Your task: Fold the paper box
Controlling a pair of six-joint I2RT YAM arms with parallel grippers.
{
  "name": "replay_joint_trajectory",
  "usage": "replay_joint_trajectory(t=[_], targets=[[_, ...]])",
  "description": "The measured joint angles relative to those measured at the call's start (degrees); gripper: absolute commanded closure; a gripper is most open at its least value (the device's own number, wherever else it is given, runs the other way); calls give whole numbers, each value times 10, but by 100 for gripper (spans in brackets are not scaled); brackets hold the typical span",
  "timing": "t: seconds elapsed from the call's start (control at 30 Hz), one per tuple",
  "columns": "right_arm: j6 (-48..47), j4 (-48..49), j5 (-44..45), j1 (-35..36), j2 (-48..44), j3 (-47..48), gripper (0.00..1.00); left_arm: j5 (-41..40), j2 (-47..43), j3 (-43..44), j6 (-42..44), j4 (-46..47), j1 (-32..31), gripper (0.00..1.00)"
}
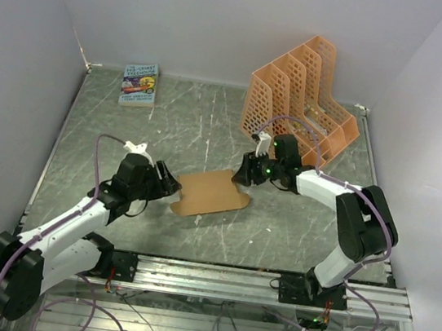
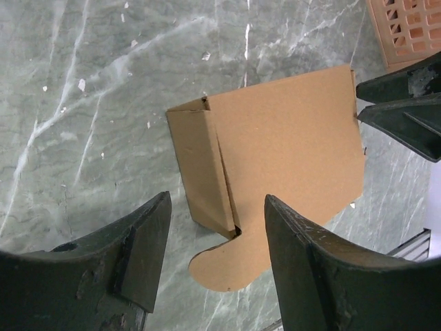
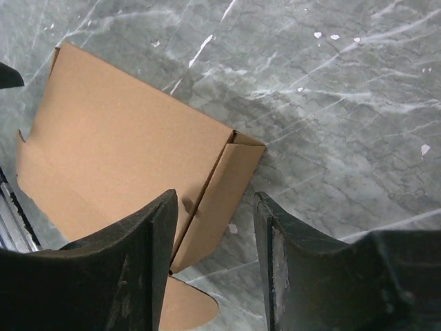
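The paper box [image 1: 210, 193] is a tan cardboard piece lying nearly flat on the table between both arms. In the left wrist view the box [image 2: 282, 152] has a raised side flap at its left end and a rounded tab near my jaws. My left gripper [image 1: 170, 184] is open at the box's left end, jaws [image 2: 217, 241] straddling the flap corner without touching. My right gripper [image 1: 245, 173] is open at the box's right end. In the right wrist view the box [image 3: 131, 152] shows its folded side flap between the open jaws [image 3: 215, 227].
An orange perforated file rack [image 1: 300, 102] stands at the back right, just behind my right arm. A small colourful book [image 1: 139, 84] lies at the back left. The metal rail [image 1: 270, 284] runs along the near edge.
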Motion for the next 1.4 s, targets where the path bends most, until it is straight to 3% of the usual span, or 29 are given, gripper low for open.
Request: replay_joint_trajectory(t=[0.23,0.93,1.4], targets=[[34,7,-25,-21,27,0,64,21,0,-43,-36,47,21,30],[41,4,-68,-52,47,8,66,89,-2,-112,-137,221,45,22],[41,0,-82,-54,58,16,66,113,78,-109,-160,280,45,19]])
